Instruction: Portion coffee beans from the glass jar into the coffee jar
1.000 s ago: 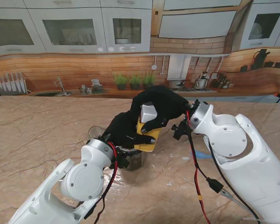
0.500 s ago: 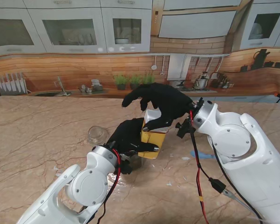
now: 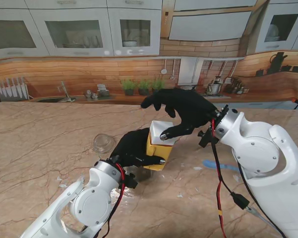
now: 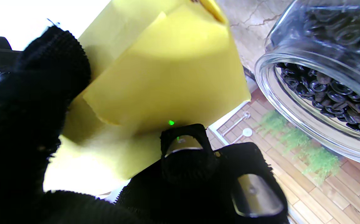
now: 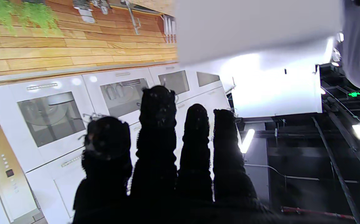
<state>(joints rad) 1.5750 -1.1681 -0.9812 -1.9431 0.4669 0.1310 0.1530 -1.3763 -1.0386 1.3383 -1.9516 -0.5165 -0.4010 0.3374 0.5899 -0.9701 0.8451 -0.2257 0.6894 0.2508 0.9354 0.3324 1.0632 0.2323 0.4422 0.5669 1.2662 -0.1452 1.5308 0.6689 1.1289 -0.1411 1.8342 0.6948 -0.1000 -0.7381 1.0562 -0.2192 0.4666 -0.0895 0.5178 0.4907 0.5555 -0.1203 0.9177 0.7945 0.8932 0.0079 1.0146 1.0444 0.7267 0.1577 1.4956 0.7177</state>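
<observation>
Since a second ago, the right hand is shifting to the right in the stand's view, the left hand is sinking, and the yellow coffee jar [image 3: 157,147] is sinking with it, tilting less steeply than before.

The left hand [image 3: 134,147] is wrapping its black-gloved fingers around the yellow body of the coffee jar, holding it well above the marble table [image 3: 39,134]. In the left wrist view those fingers [image 4: 186,155] are pressing against the yellow wall [image 4: 167,71], so this hand is gripping the jar firmly.

The right hand [image 3: 186,113] is arching over the jar's white top [image 3: 159,132], with its thumb touching the white part from the right side while its other fingers are stretching straight and apart to the left, free of the jar. In the right wrist view the four fingers [image 5: 155,124] are pointing out into the room with nothing between them, and a blurred white surface [image 5: 254,28] is lying close beside them.

Close beside the coffee jar, the glass jar [image 4: 323,77] is showing in the left wrist view, its wide mouth open and dark coffee beans [image 4: 326,90] filling it. In the stand's view it is sitting almost hidden under the left hand. A clear glass lid [image 3: 103,143] is resting on the table, well to the left of the hands.
</observation>
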